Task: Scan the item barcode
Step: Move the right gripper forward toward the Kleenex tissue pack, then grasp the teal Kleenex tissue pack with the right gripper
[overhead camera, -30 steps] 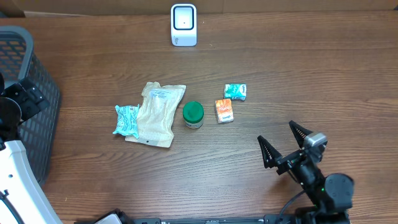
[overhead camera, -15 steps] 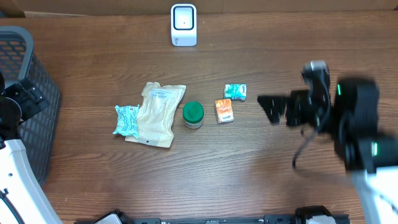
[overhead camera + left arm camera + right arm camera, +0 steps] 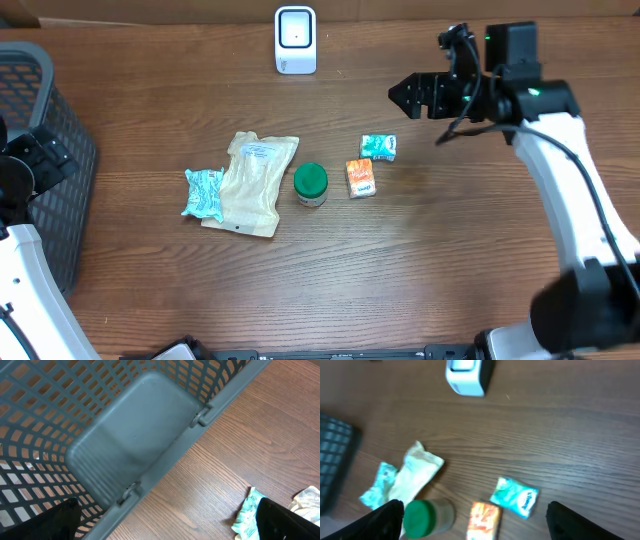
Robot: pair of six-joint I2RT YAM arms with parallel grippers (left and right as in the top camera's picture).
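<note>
Since a second ago the right arm (image 3: 560, 150) has swung from the table's (image 3: 300, 290) near right corner up to its far right side, and the right gripper (image 3: 472, 507) now points left across the wood. None of the goods has shifted.

Nothing has been picked up, so the task is barely begun. Which item is meant I cannot tell. The teal packet (image 3: 378, 147) lies nearest the gripper, right of the table's middle, with the orange box (image 3: 361, 178) just beside it toward the near edge. A green-lidded jar (image 3: 311, 184) stands left of the box, then a beige pouch (image 3: 250, 183) and a pale teal sachet (image 3: 204, 193) tucked against the pouch's left side. All lie flat on the wood, untouched.

At the middle of the far edge lies the scanner (image 3: 296, 40), window up, well apart from the goods and with nothing in front of it.

In the wrist view the right gripper's fingers stand wide apart and empty, above and beyond the teal packet. Still to do, as I judge it: come down on an item, grasp it, carry it to the scanner and turn its barcode to the window.

Over by the left edge the left gripper (image 3: 170, 527) hangs fully spread and empty beside the basket (image 3: 40, 150).
</note>
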